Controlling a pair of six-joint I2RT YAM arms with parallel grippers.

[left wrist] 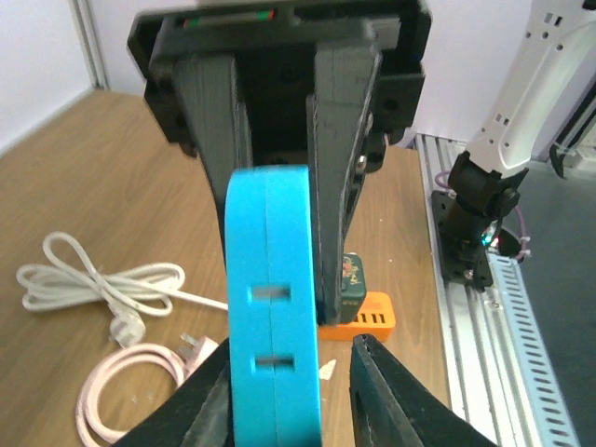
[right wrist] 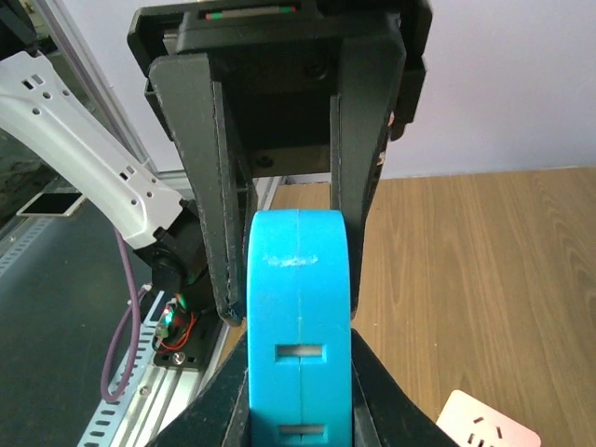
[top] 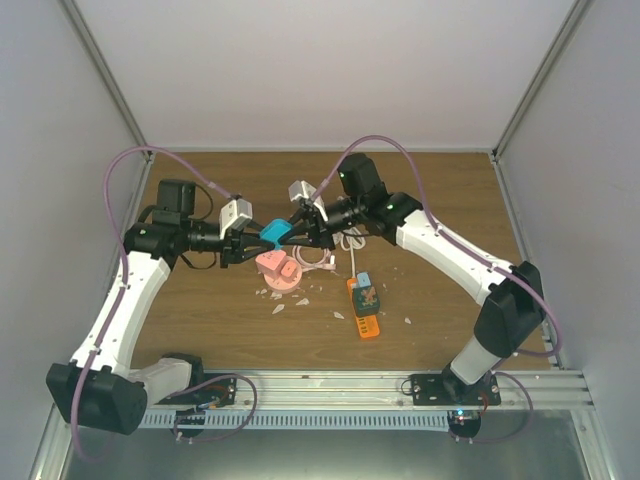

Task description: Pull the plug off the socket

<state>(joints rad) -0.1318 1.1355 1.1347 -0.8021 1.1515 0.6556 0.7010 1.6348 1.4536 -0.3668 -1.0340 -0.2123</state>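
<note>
A blue round-edged socket piece [top: 272, 233] with two slot holes is held above the table between both arms. My right gripper [top: 292, 232] is shut on it; in the right wrist view both fingers of the gripper [right wrist: 300, 396] press the sides of the blue piece [right wrist: 300, 279]. My left gripper [top: 252, 243] reaches in from the other side. In the left wrist view the left gripper [left wrist: 289, 391] straddles the blue piece [left wrist: 272, 307], with its left finger against it and a gap at its right finger [left wrist: 386, 391]. No plug shows in the slots.
Below lie a pink socket block [top: 280, 270], a pink cable [top: 315, 258] and a white cable [top: 350, 240]. An orange power strip [top: 365, 312] carries a dark green adapter [left wrist: 356, 277]. White scraps are scattered around. A pink socket corner [right wrist: 489, 428] shows bottom right.
</note>
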